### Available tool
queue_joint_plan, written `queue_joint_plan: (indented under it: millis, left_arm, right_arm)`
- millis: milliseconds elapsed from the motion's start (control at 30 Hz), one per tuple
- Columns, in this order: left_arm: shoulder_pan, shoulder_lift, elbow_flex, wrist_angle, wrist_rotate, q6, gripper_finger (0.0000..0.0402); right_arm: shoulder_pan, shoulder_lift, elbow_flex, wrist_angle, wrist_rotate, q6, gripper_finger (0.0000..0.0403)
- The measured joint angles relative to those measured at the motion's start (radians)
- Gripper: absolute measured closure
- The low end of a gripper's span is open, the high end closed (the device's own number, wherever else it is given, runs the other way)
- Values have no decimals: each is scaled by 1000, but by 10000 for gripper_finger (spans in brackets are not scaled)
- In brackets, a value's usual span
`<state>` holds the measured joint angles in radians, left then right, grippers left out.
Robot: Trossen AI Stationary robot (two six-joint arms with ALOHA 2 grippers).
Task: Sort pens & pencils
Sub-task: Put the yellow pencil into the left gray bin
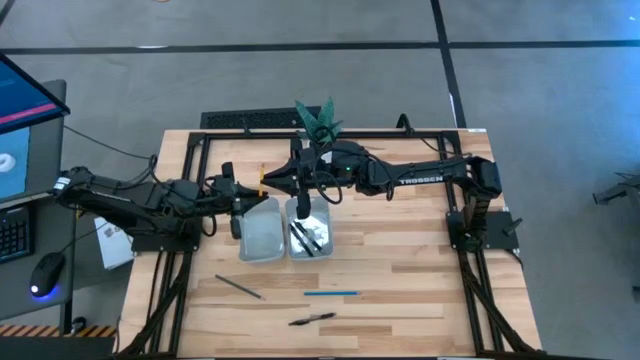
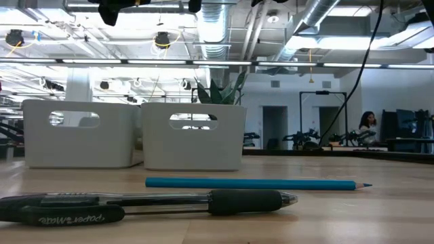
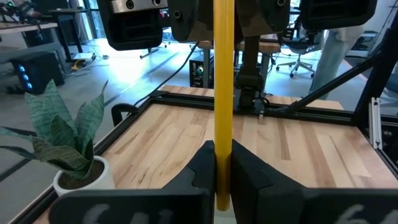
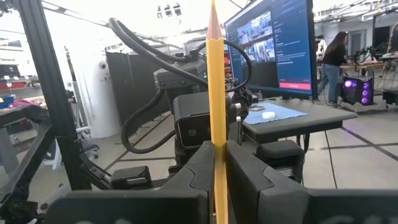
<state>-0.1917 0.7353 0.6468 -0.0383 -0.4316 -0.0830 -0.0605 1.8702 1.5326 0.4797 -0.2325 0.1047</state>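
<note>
A yellow pencil [image 1: 262,180] stands nearly upright above the far edge of the left white tray [image 1: 260,240]. My left gripper [image 3: 222,171] reaches it from the left and my right gripper [image 4: 216,152] from the right, and both are shut on it. Two black pens [image 1: 308,238] lie in the right tray [image 1: 322,215]. A blue pencil [image 1: 331,293], a dark grey pencil [image 1: 238,287] and a black pen [image 1: 312,319] lie flat on the table nearer the front edge. My left gripper pinches the yellow pencil near its blunt lower end [image 3: 222,186] between its two fingers. The fingers come about level from the table's left and lie across the pencil, which is clear of the tray. My right gripper pinches the same pencil's shaft [image 4: 216,140] between its two fingers, higher up than the left one. It comes about level from the table's right, across the pencil. The sharpened tip [image 4: 212,12] points up.
A potted plant [image 1: 318,120] stands at the far edge behind the trays. A black frame [image 1: 200,135] runs round the table. In the low view the blue pencil [image 2: 258,183] and the black pen [image 2: 156,203] lie in front of the two trays [image 2: 193,135].
</note>
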Motion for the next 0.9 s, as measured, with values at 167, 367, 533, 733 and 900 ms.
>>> queue_joint_plan:
  millis: [167, 367, 533, 733, 900]
  left_arm:
    - [0, 0, 0, 0, 0, -1, 391]
    - [0, 0, 0, 1, 0, -3, 391]
    - [0, 0, 0, 1, 0, -3, 391]
    - [0, 0, 0, 10, 1, -7, 391]
    - [0, 0, 0, -3, 1, -38, 391]
  right_arm:
    - [0, 0, 0, 0, 0, 0, 347]
    - [-7, 0, 0, -1, -2, 0, 347]
    - [-7, 0, 0, -6, -2, 1, 339]
    - [-7, 2, -1, -36, 14, 2, 286]
    - [-12, 2, -1, -164, 47, 2, 238]
